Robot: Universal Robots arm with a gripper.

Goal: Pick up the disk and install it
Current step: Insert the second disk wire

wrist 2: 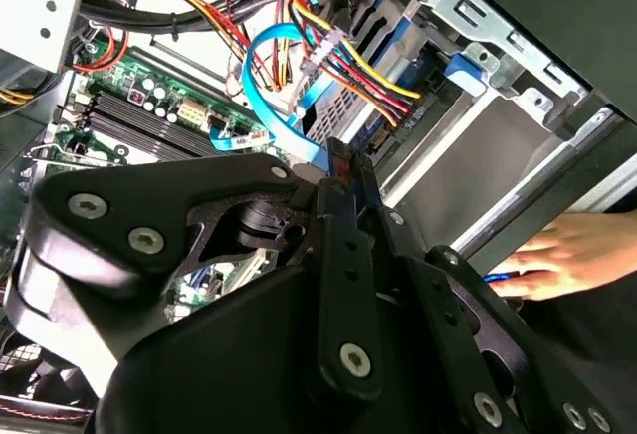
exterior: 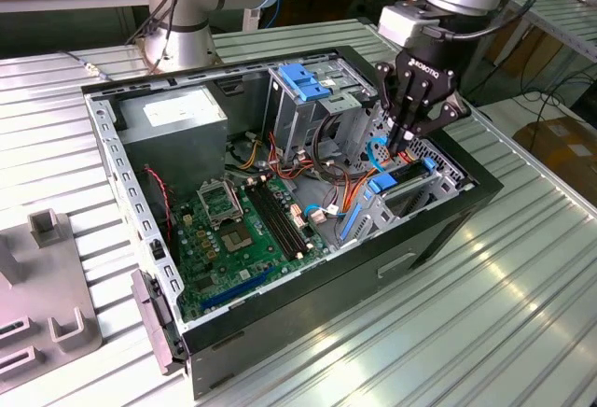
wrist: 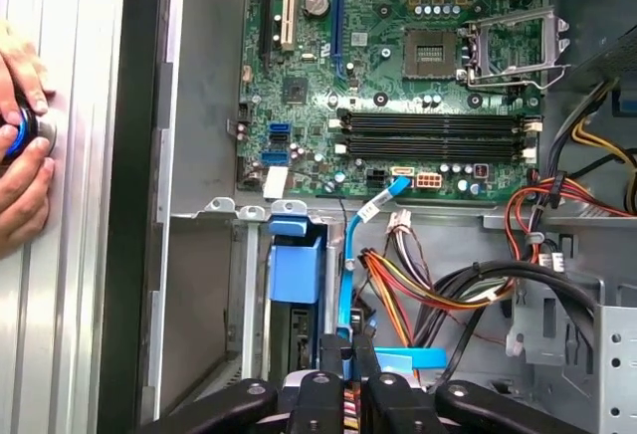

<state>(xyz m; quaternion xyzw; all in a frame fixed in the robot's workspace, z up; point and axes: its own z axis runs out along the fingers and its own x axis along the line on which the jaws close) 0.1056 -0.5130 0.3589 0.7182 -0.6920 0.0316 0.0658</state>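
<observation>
While the pincer (exterior: 403, 142) hangs low, the disk (exterior: 408, 181) sits just beneath.

Black pincer (exterior: 403, 142). Green motherboard (exterior: 238, 230) with black memory slots (wrist: 433, 135). Blue bracket (exterior: 304, 81) on grey drive cage. Light-blue ribbon cable (wrist: 350, 255); red, yellow, orange wires (wrist: 398, 290). Black case (exterior: 373, 267) on ribbed silver counter (exterior: 522, 276).

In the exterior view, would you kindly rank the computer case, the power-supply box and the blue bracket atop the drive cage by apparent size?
Largest to smallest:
1. Computer case
2. Power-supply box
3. Blue bracket
The gaps are wide, so nearness to the camera does not unsettle the order.
</observation>
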